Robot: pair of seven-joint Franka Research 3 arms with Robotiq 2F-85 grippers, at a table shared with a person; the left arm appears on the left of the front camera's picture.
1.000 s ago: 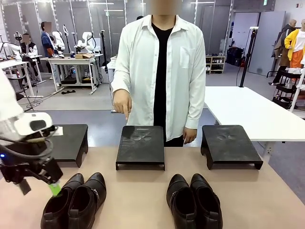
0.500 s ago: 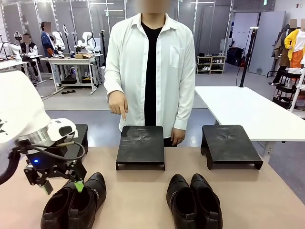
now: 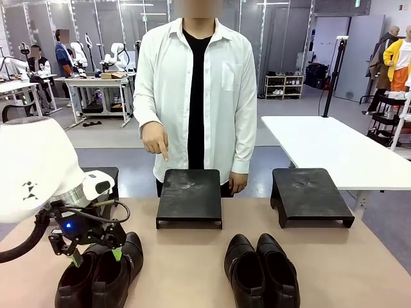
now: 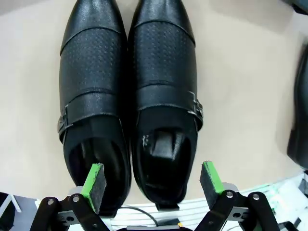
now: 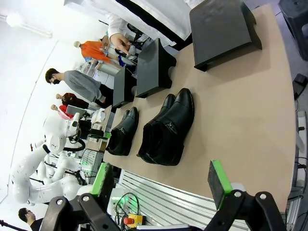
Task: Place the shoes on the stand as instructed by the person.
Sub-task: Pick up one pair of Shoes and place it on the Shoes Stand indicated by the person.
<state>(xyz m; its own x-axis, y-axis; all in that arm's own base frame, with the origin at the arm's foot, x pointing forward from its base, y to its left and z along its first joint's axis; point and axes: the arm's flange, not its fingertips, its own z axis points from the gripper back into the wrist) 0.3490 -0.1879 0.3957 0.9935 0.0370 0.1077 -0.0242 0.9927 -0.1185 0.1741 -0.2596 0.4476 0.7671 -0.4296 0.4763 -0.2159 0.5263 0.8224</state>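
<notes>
We count four shoes: left pair (image 3: 99,274), right pair (image 3: 261,273); three stands (image 3: 189,192) beyond. Left gripper (image 3: 96,256) wide over left pair; right gripper (image 5: 160,180) wide, empty.

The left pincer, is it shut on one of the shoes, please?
No, the left pincer stands open, its green pads apart over the pair of shoes.

Four black shoes (image 3: 244,266), three black stands (image 3: 311,192), one person (image 3: 192,96) at the table.
Two low dress shoes (image 3: 126,264) near-left of the middle stand (image 3: 189,196), two more near-right.
</notes>
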